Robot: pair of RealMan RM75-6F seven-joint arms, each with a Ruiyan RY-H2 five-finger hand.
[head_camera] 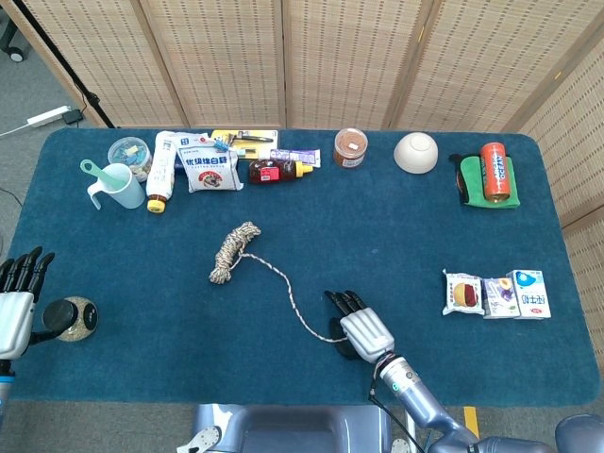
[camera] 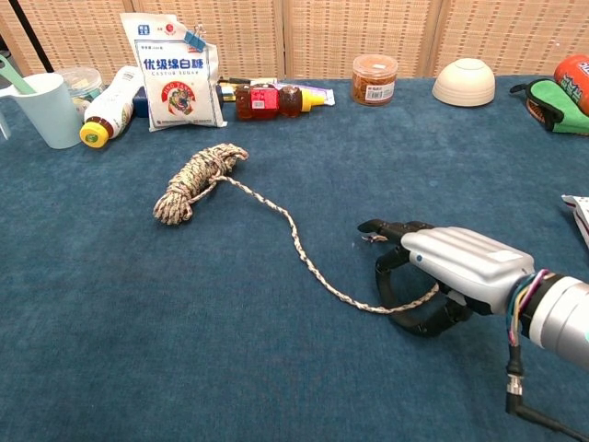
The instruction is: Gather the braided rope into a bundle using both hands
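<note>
Rope, speckled braid, lies coiled mid-table, its loose tail snaking toward the near edge under the right hand, whose curled fingers clasp it. Only the head view shows the left hand, spread, at the left edge.
</note>
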